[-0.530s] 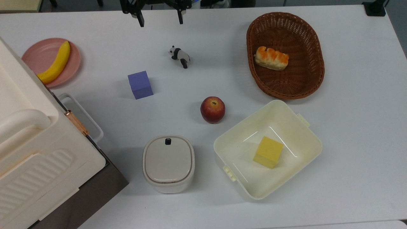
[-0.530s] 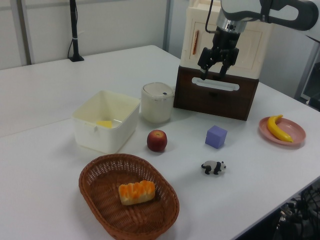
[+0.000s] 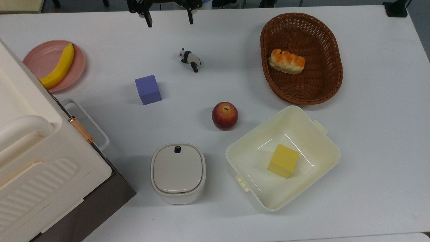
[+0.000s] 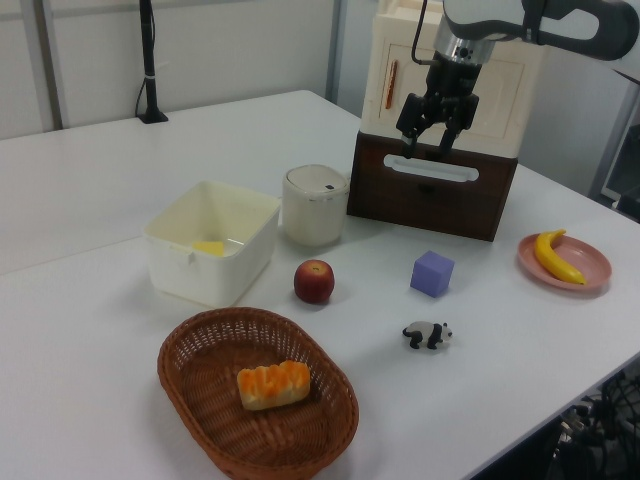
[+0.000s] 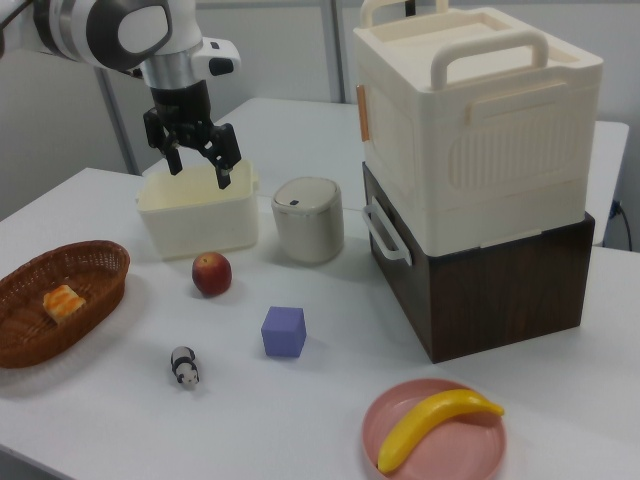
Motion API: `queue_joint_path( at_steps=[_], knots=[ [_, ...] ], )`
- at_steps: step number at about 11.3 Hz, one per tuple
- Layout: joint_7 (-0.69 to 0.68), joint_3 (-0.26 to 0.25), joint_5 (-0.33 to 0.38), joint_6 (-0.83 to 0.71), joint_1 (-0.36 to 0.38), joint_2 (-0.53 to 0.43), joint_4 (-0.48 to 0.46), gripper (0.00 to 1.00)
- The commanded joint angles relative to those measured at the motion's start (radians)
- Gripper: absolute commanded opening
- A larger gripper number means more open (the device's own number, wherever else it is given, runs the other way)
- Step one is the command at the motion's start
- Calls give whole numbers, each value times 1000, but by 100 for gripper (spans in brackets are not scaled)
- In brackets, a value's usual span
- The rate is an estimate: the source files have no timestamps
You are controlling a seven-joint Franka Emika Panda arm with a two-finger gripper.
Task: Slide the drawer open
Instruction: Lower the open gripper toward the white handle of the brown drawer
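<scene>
Up above the white bench point(image 3: 369, 141) hangs the hand point(image 5: 198, 165), its two dark fingers point(image 5: 222, 176) spread wide apart with nothing between them; in the top view the fingertips poke in at the upper edge point(image 3: 169, 21). In the left view the hand point(image 4: 424, 145) shows in front of the cream cabinet, above the white loop handle point(image 4: 430, 166), though whether it is close to the handle cannot be told. The drawer point(image 5: 480, 285) sits shut at the base of the cabinet, a boxy dark-brown wooden block with the handle point(image 5: 385, 232) jutting from its front; it stands at the top view's left point(image 3: 97, 201) edge of the bench. On top of it is the ribbed cream plastic cabinet point(image 5: 470, 120) with arched carry handles and a copper latch point(image 3: 80, 129). Just beside the drawer stands a rounded off-white lidded canister point(image 3: 177, 173), then a smooth square cream tub point(image 3: 322, 148) holding a yellow cube point(image 3: 283, 160). A glossy red apple point(image 3: 224, 115), a matte purple cube point(image 3: 148, 89) and a small panda figure point(image 3: 189, 59) lie well apart mid-bench. The oval woven wicker basket point(image 3: 331, 84) cradles a glazed bread roll point(image 3: 286, 61), and a curved banana point(image 3: 59, 66) rests on a pink round plate point(image 3: 40, 60).
</scene>
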Motion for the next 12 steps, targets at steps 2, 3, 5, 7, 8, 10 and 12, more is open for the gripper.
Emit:
queue_joint_path(
  at_steps=[2, 3, 5, 7, 8, 10, 12],
  knots=[
    [2, -13, 8, -17, 15, -21, -10, 100],
    [2, -13, 0, -16, 14, -20, -10, 100],
    [-97, 27, -44, -2, -33, -6, -10, 100],
    [-348, 88, -87, 59, -110, 3, -14, 100],
    [-399, 87, -89, 115, -126, 24, -14, 100],
    [-413, 85, -113, 205, -144, 87, -5, 100],
    [-418, 79, -190, 290, -144, 181, 47, 100]
  ],
)
